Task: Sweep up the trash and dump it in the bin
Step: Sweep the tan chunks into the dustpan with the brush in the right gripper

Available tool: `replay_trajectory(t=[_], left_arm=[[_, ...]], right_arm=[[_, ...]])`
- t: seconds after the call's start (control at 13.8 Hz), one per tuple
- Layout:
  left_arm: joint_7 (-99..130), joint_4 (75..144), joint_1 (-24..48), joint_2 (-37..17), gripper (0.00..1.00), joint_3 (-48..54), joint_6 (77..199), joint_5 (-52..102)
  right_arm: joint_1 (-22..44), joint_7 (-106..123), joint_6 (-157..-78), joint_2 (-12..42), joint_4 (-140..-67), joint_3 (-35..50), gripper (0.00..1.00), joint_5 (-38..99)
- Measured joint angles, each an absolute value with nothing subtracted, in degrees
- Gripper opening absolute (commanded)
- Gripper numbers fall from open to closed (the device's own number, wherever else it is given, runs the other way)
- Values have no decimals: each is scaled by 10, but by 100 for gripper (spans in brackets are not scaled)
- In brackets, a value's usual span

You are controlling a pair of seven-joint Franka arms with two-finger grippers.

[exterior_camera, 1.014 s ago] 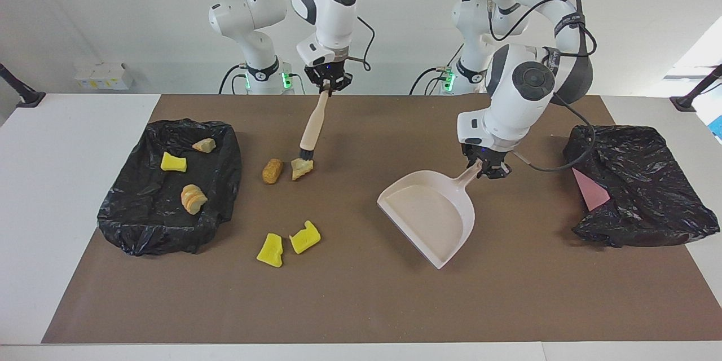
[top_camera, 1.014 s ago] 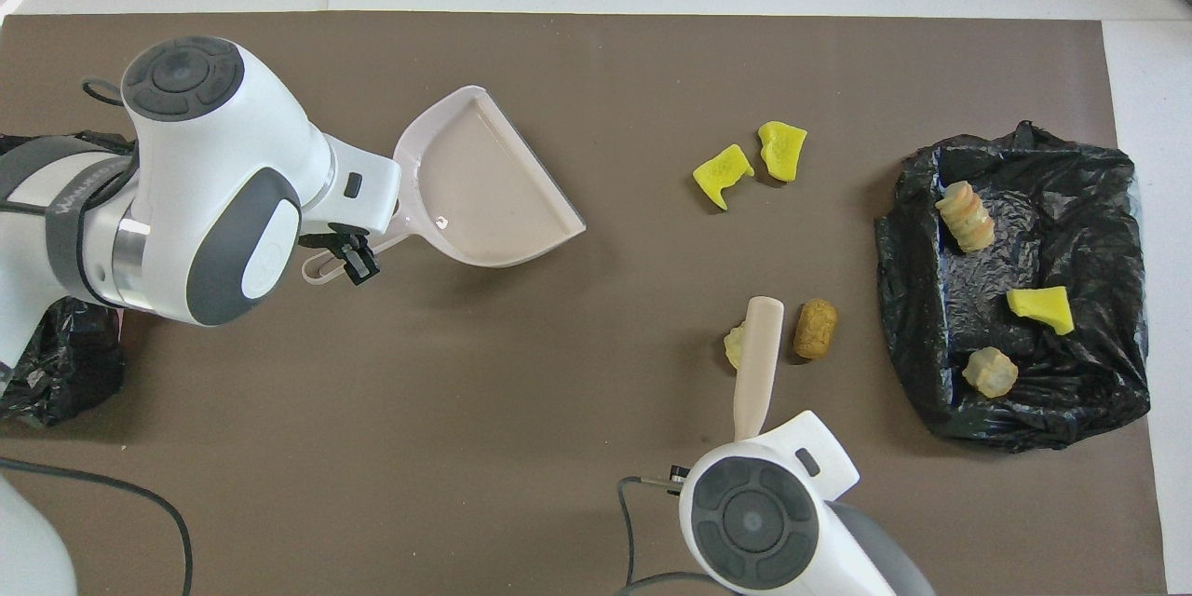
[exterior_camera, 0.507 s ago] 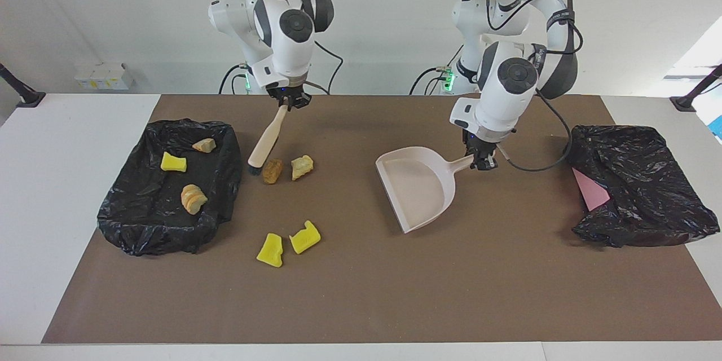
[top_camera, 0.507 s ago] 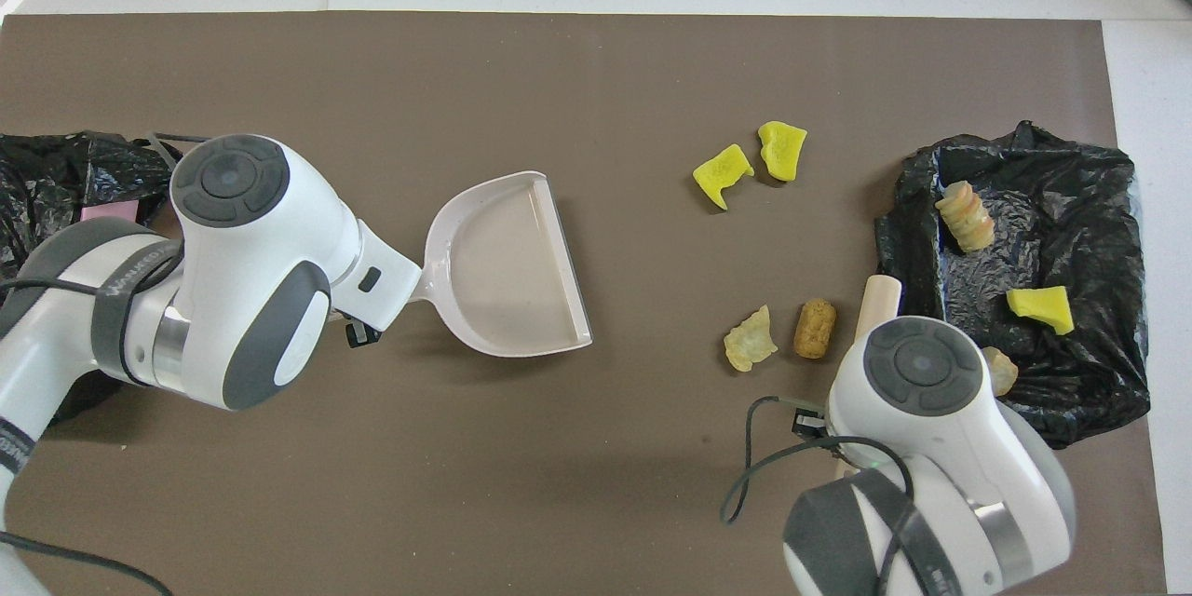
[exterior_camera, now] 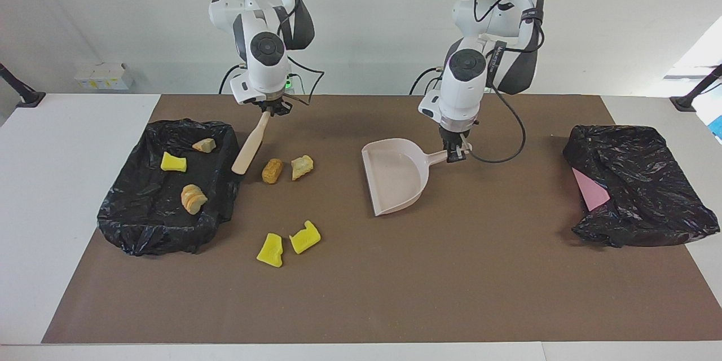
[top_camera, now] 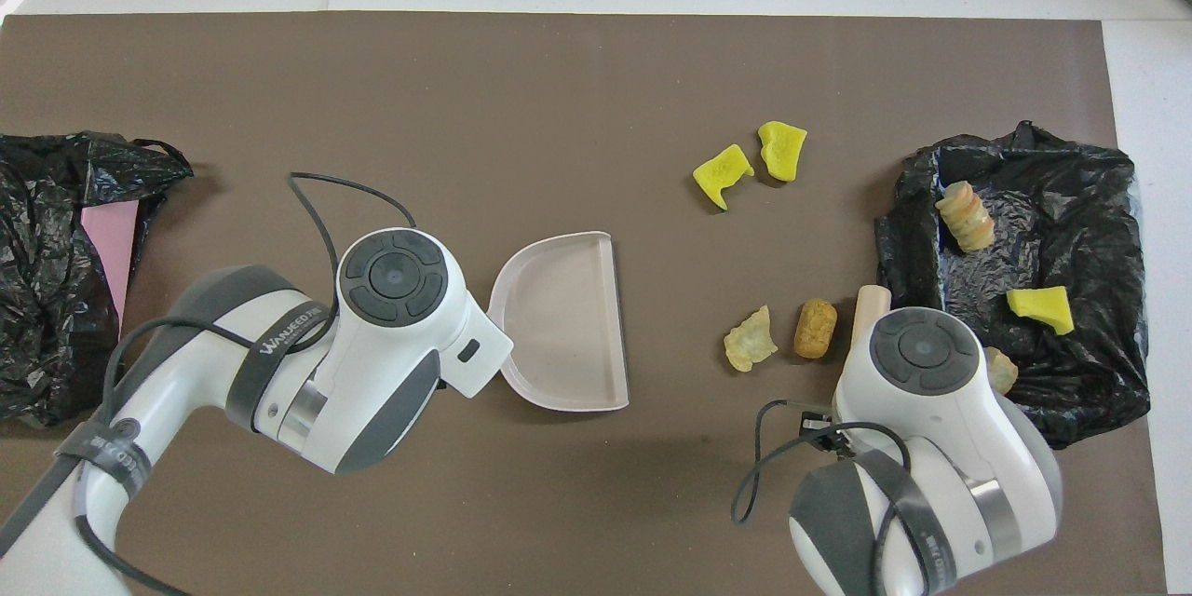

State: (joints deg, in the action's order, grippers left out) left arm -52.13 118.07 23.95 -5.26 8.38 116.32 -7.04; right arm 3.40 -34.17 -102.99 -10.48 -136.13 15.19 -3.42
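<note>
My right gripper (exterior_camera: 269,110) is shut on the top of the beige brush (exterior_camera: 249,146). The brush slants down to the rim of the black-bagged bin (exterior_camera: 228,203), beside a brown lump of trash (exterior_camera: 272,171) and a tan lump (exterior_camera: 302,166). Two yellow chunks (exterior_camera: 271,250) (exterior_camera: 304,237) lie farther from the robots. Three scraps (exterior_camera: 173,162) lie in the bin. My left gripper (exterior_camera: 454,153) is shut on the handle of the beige dustpan (exterior_camera: 395,177), whose mouth faces the lumps. In the overhead view the wrists hide both grippers; the dustpan (top_camera: 568,326) and brush tip (top_camera: 871,305) show.
A second black bag (exterior_camera: 637,192) with a pink patch showing lies at the left arm's end of the table. A brown mat (exterior_camera: 361,293) covers the table. Bare mat lies between the dustpan and the lumps.
The brush swung from the tan lump past the brown lump to the bin's rim. The dustpan moved toward the robots and the lumps and turned its mouth to them.
</note>
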Motion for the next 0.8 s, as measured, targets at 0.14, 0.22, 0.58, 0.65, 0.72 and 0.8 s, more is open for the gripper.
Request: replay_trajectory(t=[0.14, 0.22, 0.58, 0.65, 0.72, 0.8], left_arm=[[-495, 1182, 240, -53, 0, 91, 1163, -71], [-482, 1182, 240, -53, 0, 93, 1163, -72], [-463, 1186, 240, -54, 0, 96, 1161, -72], [-462, 1186, 240, -54, 0, 96, 1161, -72], [-462, 1186, 240, -54, 0, 96, 1161, -72], [-462, 1187, 240, -54, 0, 96, 1162, -72]], right_arm=[[35, -340, -1053, -79, -1360, 152, 0, -28], [37, -340, -1062, -65, -1354, 152, 0, -17], [94, -341, -1063, -27, -1315, 153, 0, 53], [113, -345, -1063, -19, -1306, 153, 0, 67], [131, -354, -1064, -10, -1297, 153, 0, 78], [151, -365, -1069, 2, -1285, 153, 0, 91]])
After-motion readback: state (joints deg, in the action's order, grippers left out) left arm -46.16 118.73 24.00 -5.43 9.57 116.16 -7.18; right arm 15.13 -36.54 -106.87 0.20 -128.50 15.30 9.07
